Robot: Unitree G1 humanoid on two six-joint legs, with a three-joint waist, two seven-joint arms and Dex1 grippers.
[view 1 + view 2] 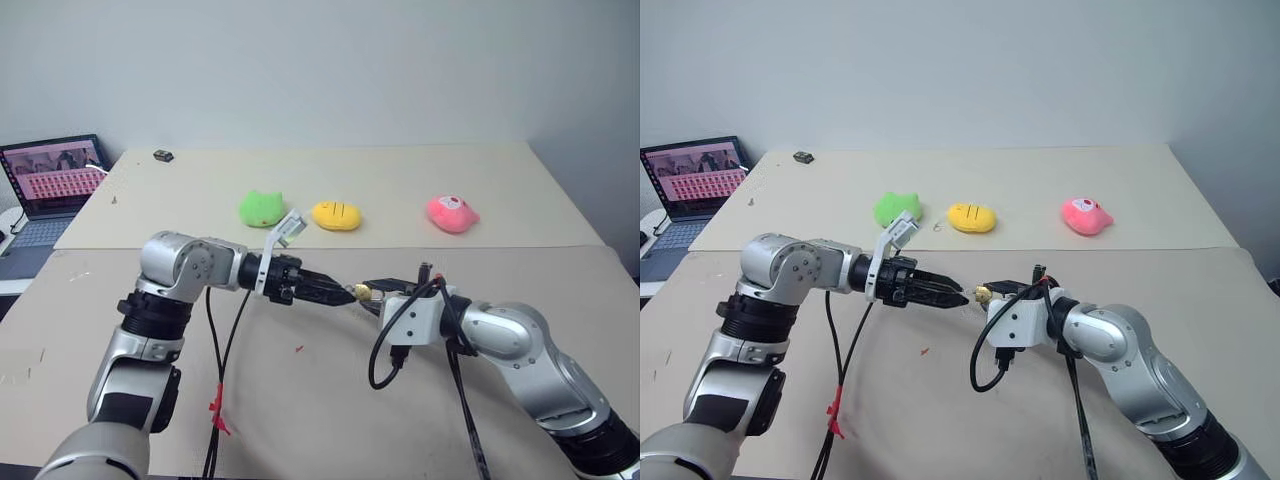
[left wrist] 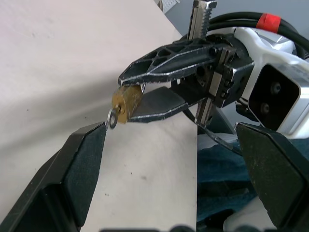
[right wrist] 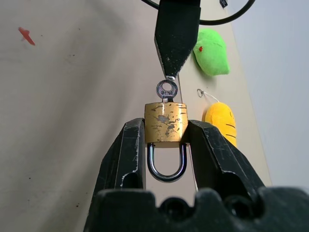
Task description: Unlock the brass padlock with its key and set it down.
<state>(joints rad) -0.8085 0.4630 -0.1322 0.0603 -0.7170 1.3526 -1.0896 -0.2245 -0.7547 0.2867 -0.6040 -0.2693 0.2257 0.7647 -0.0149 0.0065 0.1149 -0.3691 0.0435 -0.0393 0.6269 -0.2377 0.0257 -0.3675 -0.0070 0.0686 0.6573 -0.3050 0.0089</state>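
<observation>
The brass padlock [image 3: 166, 122] is held in the air over the table, with my right gripper [image 3: 166, 129] shut on its two sides and its silver shackle [image 3: 166, 166] pointing back toward the wrist. A small silver key [image 3: 166, 89] sticks out of the lock's bottom. My left gripper [image 1: 345, 294] faces the right one from the left and stands wide open. One of its fingertips [image 3: 170, 67] is right at the key's head, and I cannot tell whether they touch. In the left wrist view the padlock [image 2: 126, 103] and key [image 2: 112, 118] sit just beyond one black finger [image 2: 82, 159].
Three plush toys lie on the far table: green [image 1: 261, 208], yellow [image 1: 336, 215] and pink [image 1: 452, 213]. A laptop [image 1: 55, 180] stands at the far left, and a small dark object [image 1: 163, 155] lies near the back edge. Black cables [image 1: 215, 400] hang under both arms.
</observation>
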